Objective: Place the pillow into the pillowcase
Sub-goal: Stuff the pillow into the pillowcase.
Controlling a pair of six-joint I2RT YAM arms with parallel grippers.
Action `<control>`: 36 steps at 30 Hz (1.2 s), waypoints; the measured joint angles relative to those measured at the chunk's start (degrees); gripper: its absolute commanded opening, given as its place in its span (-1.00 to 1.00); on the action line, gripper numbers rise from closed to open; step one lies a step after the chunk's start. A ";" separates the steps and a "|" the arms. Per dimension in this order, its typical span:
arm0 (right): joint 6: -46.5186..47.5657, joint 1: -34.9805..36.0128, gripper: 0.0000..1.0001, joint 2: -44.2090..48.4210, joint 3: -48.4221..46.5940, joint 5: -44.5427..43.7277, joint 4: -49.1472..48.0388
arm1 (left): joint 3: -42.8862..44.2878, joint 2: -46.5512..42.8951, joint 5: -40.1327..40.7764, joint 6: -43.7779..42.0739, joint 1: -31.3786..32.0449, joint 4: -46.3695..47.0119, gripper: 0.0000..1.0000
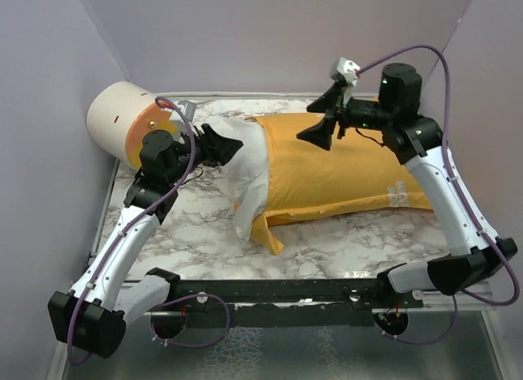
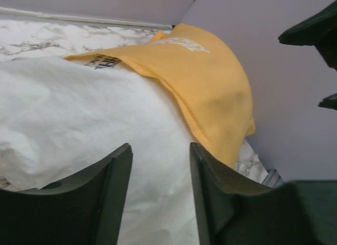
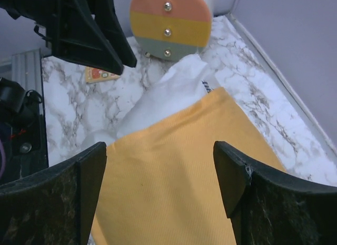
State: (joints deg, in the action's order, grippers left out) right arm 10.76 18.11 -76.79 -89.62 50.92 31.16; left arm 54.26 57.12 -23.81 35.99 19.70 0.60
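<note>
The pillow (image 1: 243,163) lies across the middle of a marble-patterned table (image 1: 327,245). Most of its length is covered by the orange-yellow pillowcase (image 1: 343,172), and its white left end sticks out of the case's open mouth, crumpled and sagging toward the near edge. White lettering (image 1: 399,192) shows on the pillowcase near its closed right end, and a black-printed label (image 2: 102,60) peeks out on the pillow right at the hem of the cloth.

The left gripper (image 1: 214,145) is in the air above the bare end of the pillow. In the left wrist view its two fingers (image 2: 113,192) stand partly apart with white fabric showing through the gap between them. They neither pinch that fabric nor press against it.

The right gripper (image 1: 321,122) hangs above the far left part of the pillowcase, near the mouth. Its jaws are spread wide with nothing between them, and the right wrist view looks straight down through the gap onto smooth orange cloth.

A cream cylinder (image 1: 118,118) lies on its side in the far left corner, just beyond the pillow's exposed end. Its flat face (image 3: 169,23) is banded orange, yellow and grey-green and carries three screws. A small orange card (image 3: 100,75) lies on the table near it.
</note>
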 measured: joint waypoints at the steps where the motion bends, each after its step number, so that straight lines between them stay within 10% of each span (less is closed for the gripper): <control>1: 0.22 1.73 0.64 -1.66 -2.62 -1.38 0.76 | -0.55 0.09 0.00 -0.17 -1.14 0.28 -0.11; 11: 4.26 18.49 0.64 -21.33 -21.24 -26.23 11.08 | -11.56 10.14 -5.79 6.51 -5.40 13.77 0.00; 18: 6.01 19.58 -0.03 -27.28 -21.88 -35.76 14.03 | -13.07 13.05 -8.72 8.76 -5.44 20.46 -0.01; 25: 5.79 19.78 -0.95 -27.34 -22.10 -36.13 14.73 | -14.47 18.16 -10.27 11.32 -4.59 27.47 -0.15; 36: 4.33 18.51 -0.99 -29.40 -29.22 -19.63 18.82 | -12.48 25.97 -9.94 13.09 4.11 37.42 -0.29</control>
State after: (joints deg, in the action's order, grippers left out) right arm 15.09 36.62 -106.19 -118.85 31.29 49.98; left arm 41.78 83.09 -33.76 49.08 23.81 38.02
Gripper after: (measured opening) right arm 0.013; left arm 0.368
